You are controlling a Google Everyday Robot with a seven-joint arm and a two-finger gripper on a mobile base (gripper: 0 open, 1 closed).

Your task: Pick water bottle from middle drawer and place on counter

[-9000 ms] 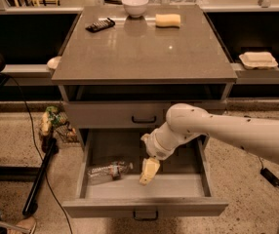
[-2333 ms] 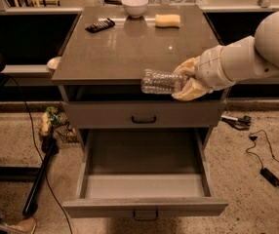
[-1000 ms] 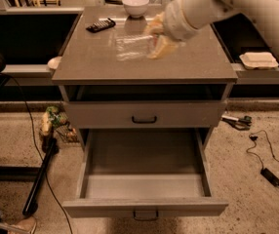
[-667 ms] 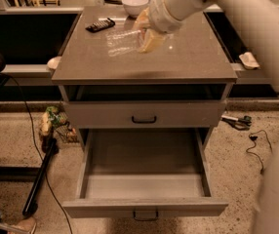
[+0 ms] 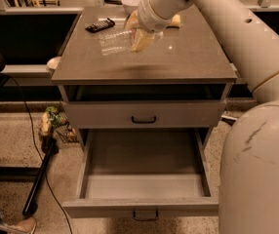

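The water bottle, clear and ribbed, is held on its side above the counter, over its back-left part; its shadow lies on the slab below it. My gripper is shut on the bottle's right end, with the white arm reaching in from the upper right. The middle drawer is pulled wide open below and shows only its plain grey inside. The drawer above it is closed.
A black handset, a white bowl and a yellow sponge sit at the counter's back. My arm's large white body fills the right side. A black stand leg and a cable lie on the floor at left.
The bottle was lifted out of the open drawer and carried up over the counter. In the last second my gripper has kept it over the counter's back-left part.
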